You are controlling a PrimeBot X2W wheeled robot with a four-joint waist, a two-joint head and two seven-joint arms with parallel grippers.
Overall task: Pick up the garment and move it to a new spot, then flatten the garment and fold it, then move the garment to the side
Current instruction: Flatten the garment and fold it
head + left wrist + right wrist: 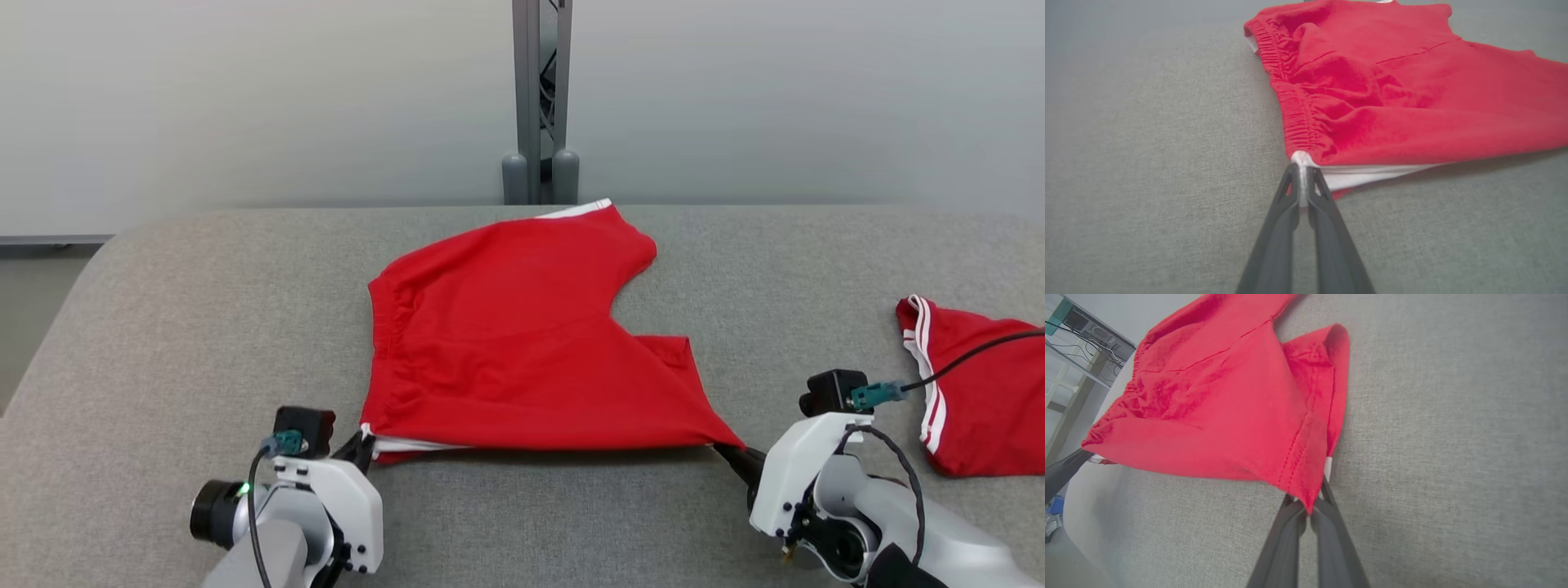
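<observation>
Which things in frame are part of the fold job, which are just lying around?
In the job: red shorts, left gripper shut on their waistband corner, right gripper shut on a leg corner, grey table.
Lying about: second red garment at the table's right edge, metal post behind the table.

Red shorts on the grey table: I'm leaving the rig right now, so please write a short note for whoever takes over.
Grips: the left pincer is shut on the waistband corner of the red shorts; the right pincer is shut on the near leg's hem corner.
Where: the shorts are spread in the middle of the table, with the near edge stretched between the pincers and raised a little. The far leg lies toward the back. Another red garment lies at the right, untouched.
Done: grasped at two corners, mostly spread.
Left: lay flat, fold, move aside.
</observation>
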